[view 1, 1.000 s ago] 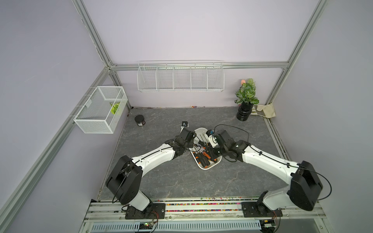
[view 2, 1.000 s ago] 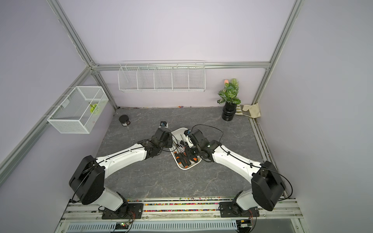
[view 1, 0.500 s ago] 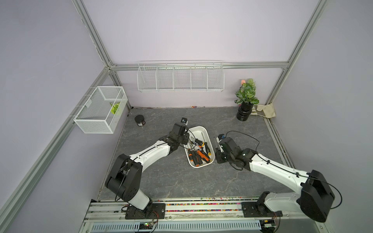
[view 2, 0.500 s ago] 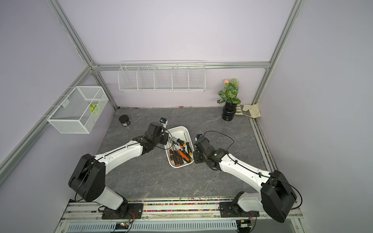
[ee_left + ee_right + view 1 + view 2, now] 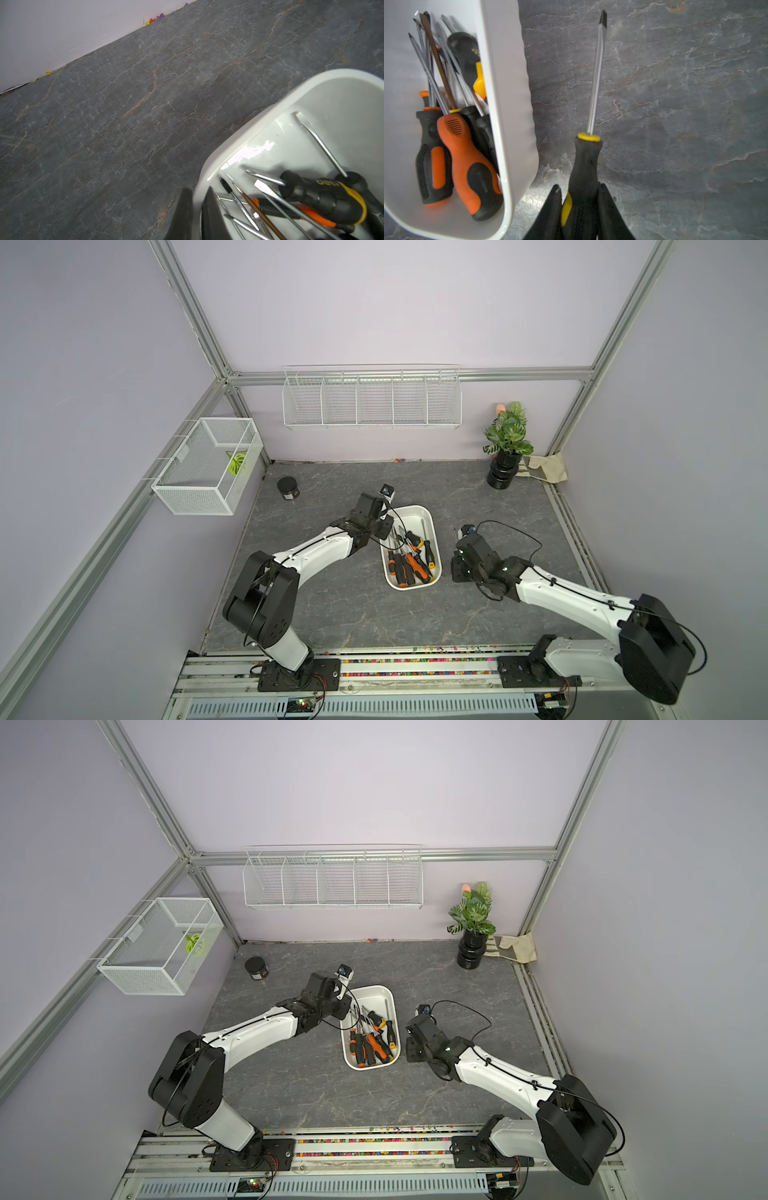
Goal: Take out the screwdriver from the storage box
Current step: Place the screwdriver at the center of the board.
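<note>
The storage box [image 5: 417, 510] [image 5: 371, 991] is a white tub at the table's middle with several orange-and-black and yellow-and-black screwdrivers [image 5: 409, 563] in it. My left gripper [image 5: 197, 200] [image 5: 385, 531] is shut on the box's left rim [image 5: 239, 143], one finger outside [image 5: 182, 207] and one inside. My right gripper [image 5: 579, 192] [image 5: 458, 569] is shut on the black-and-yellow handle of a flat-blade screwdriver [image 5: 592, 104]. That screwdriver is outside the box, low over the table just right of the box wall [image 5: 512, 104]. In both top views it is hidden under the wrist.
A black jar [image 5: 288, 488] stands at the back left, and a potted plant [image 5: 506, 448] with a cloth bag [image 5: 547, 467] at the back right. A wire-mesh basket [image 5: 208, 466] hangs on the left wall and a long wire rack [image 5: 372, 400] on the back wall.
My right gripper has come out of the box with the screwdriver and moved right of it. The left gripper has turned the box straighter while holding its rim. The left gripper has moved little in the last half second.
</note>
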You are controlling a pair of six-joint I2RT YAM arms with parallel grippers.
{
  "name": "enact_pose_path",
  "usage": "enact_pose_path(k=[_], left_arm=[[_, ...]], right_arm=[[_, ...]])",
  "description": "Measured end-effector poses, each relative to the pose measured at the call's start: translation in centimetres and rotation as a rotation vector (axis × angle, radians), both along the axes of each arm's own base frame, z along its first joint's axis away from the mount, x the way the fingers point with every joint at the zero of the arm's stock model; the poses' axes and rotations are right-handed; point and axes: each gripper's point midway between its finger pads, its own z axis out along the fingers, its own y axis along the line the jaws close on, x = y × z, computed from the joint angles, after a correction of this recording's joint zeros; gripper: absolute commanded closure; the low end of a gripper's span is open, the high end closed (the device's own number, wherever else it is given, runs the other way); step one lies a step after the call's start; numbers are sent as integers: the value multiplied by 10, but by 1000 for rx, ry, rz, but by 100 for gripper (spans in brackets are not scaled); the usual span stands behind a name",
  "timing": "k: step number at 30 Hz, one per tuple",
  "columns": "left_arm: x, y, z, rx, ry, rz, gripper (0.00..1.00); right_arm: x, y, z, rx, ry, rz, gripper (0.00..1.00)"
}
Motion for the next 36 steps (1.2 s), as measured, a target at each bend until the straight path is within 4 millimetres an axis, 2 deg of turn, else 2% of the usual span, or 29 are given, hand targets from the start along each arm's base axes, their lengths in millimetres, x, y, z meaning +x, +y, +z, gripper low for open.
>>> enact_pose_path(k=[11, 15, 22, 36], left_arm=[[-5, -2, 7, -33, -9, -13, 100], [-5, -3, 8, -38, -9, -14, 100], [-5, -3, 8, -38, -9, -13, 100], [-3, -3, 5, -39, -11, -12, 100]], right_arm=[[13, -13, -41, -25, 113, -53, 100], [15, -11, -51, -25, 156, -45, 100], [20, 0, -55, -16, 182, -13, 100], [20, 1, -58, -19, 192, -11, 83]])
